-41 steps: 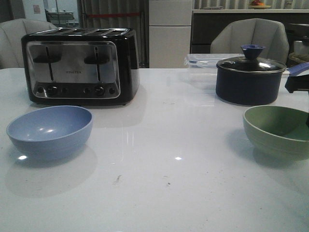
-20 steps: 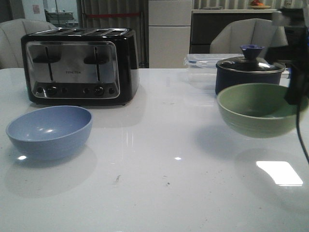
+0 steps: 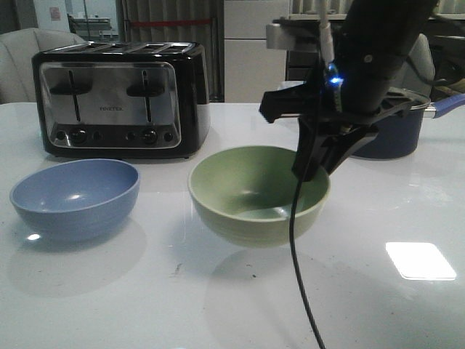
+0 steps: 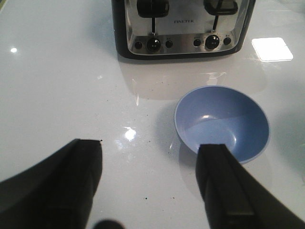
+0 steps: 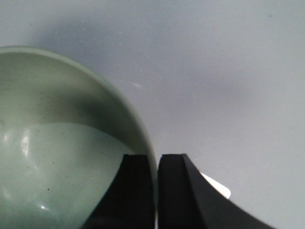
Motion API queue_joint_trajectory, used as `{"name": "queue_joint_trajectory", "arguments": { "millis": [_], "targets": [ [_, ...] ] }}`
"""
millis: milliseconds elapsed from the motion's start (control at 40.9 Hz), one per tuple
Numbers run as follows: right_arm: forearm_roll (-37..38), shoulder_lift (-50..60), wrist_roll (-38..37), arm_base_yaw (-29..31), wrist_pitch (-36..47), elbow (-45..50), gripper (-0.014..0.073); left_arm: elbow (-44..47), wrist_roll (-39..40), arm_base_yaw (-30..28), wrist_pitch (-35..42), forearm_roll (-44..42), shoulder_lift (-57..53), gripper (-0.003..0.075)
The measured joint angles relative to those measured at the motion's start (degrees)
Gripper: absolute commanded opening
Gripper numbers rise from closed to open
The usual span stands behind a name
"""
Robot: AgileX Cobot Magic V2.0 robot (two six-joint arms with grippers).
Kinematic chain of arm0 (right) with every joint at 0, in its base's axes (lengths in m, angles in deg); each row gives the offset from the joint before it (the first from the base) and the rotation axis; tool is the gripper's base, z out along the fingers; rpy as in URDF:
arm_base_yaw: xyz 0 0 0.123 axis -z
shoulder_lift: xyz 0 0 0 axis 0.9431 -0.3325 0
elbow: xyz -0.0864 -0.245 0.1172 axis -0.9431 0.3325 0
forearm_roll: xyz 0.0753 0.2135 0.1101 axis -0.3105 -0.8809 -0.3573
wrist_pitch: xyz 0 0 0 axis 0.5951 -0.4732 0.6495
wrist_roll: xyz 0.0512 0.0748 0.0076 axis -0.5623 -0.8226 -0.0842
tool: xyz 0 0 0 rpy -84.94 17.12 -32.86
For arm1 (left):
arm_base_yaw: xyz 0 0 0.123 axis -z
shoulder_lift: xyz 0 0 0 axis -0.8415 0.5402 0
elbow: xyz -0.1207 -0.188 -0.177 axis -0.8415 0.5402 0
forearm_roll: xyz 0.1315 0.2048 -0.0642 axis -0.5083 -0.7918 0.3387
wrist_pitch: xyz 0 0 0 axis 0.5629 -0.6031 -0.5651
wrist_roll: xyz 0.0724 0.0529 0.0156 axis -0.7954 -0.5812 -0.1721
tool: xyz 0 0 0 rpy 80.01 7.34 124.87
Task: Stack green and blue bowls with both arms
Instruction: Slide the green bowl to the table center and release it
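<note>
The green bowl (image 3: 254, 193) hangs a little above the middle of the white table, upright. My right gripper (image 3: 314, 161) is shut on its right rim, one finger inside and one outside, as the right wrist view shows (image 5: 156, 160) with the green bowl (image 5: 57, 143) beside the fingers. The blue bowl (image 3: 73, 196) stands on the table at the left, in front of the toaster. My left gripper (image 4: 151, 145) is open and empty above the table; the blue bowl (image 4: 221, 121) lies just past one of its fingers. The left arm is out of the front view.
A black and steel toaster (image 3: 120, 98) stands at the back left, also in the left wrist view (image 4: 181, 26). A dark navy pot (image 3: 396, 134) stands at the back right, partly hidden by my right arm. A black cable (image 3: 298, 276) hangs down from the right arm.
My right arm has lifted the green bowl from the table's right side and carried it left to the middle. The blue bowl has not moved.
</note>
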Motion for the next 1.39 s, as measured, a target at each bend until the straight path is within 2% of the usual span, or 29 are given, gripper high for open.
{"name": "queue_joint_trajectory", "arguments": {
  "millis": [171, 366, 440, 660, 806, 1002, 1221, 1392],
  "targets": [
    [-0.58, -2.99, 0.0, -0.64, 0.46, 0.0, 0.0089, 0.0, 0.0, 0.0, 0.0, 0.0, 0.0, 0.0488],
    [-0.58, -3.44, 0.0, -0.64, 0.64, 0.0, 0.0371, 0.0, 0.0, 0.0, 0.0, 0.0, 0.0, 0.0488],
    [-0.58, -3.44, 0.0, -0.64, 1.04, 0.0, 0.0423, 0.0, 0.0, 0.0, 0.0, 0.0, 0.0, 0.0488],
    [-0.47, 0.8, 0.75, -0.76, 1.63, 0.27, 0.0426, 0.0, 0.0, 0.0, 1.19, 0.0, 0.0, 0.0488],
    [-0.34, 10.56, 3.75, -2.25, 2.41, 4.37, 0.0426, 0.0, 0.0, 0.57, 2.54, 0.0, 0.0, 0.0488],
    [-0.34, 25.89, 5.39, -3.61, 2.41, 12.18, 0.0426, 0.0, 0.0, 4.17, 2.94, -0.36, 1.84, 0.0492],
    [-0.34, 41.42, 5.42, -3.61, 1.8, 20.47, 0.0426, -2.09, 0.0, 5.27, 1.79, -0.59, 10.98, 0.0568],
    [-0.34, 48.63, 5.42, -3.61, 0.98, 23.24, 0.0426, -7.04, 0.0, 5.27, -0.44, -0.37, 20.69, 0.0572]
  ]
}}
